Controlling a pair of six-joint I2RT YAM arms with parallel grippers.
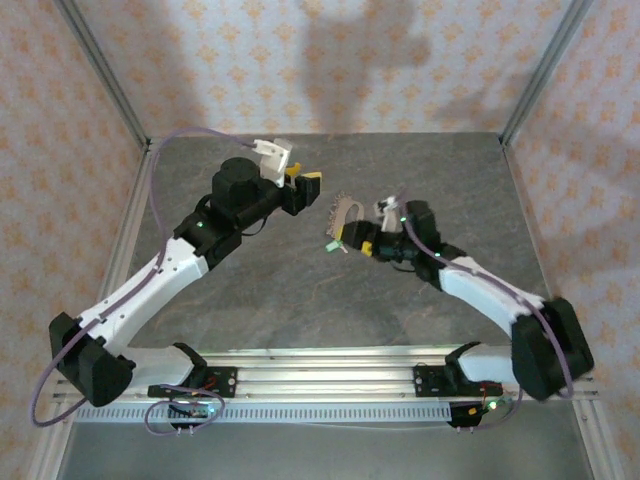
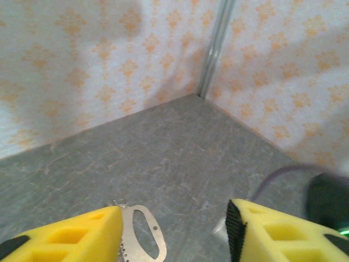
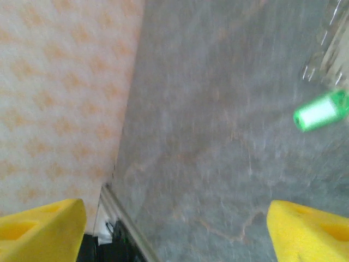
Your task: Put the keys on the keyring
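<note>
The worktop (image 1: 290, 290) is matte grey with a stone-like veined surface. Near the centre of the top view is the keyring (image 1: 345, 212) — a thin tan oval strap with a toothed edge. The key (image 1: 330, 245), with its glossy green plastic head, is just below-left of it. The left claw (image 1: 305, 182), with yellow wedge fingers, is released to the strap's upper left. The right claw (image 1: 356, 240) is spread wide and empty — just right of the key.

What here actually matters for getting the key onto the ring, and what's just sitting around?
For the job: green key, tan keyring, left gripper, right gripper.
Just there: grey table, patterned walls, metal frame.
</note>
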